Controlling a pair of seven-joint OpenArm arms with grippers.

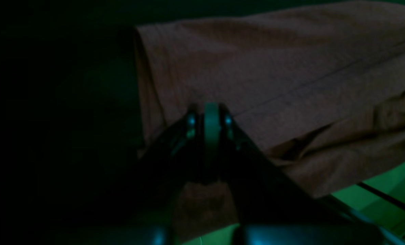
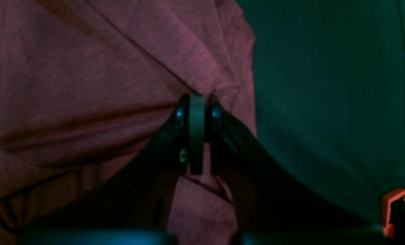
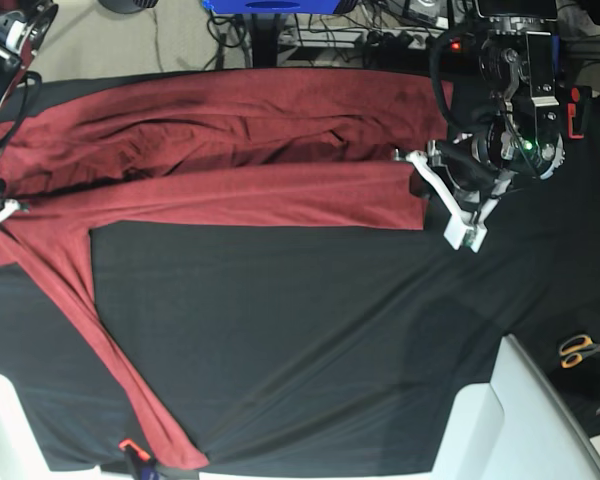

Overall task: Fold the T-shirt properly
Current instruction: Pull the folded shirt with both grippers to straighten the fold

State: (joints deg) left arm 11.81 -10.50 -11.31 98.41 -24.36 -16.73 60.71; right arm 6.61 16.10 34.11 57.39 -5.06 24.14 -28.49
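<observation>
L gripper (image 1: 209, 117): jaws together, clamped on the T-shirt (image 3: 230, 160) at its hem-side edge, base-view right. R gripper (image 2: 197, 112): jaws together too, pinching a fold of the same cloth at the opposite end, by the shoulder/sleeve junction. Shirt stretched btw the two, long axis running arm to arm across the far half of the desk (image 3: 310, 330). Each arm holds its own end; neither nearer overall. Next step likely is both grippers opening, leaving the shirt about where it is. Cloth: brick-red plain knit, body already doubled lengthwise w/ soft ridges. One long sleeve (image 3: 110, 360) trails diagonally to the near edge, not yet tucked.
</observation>
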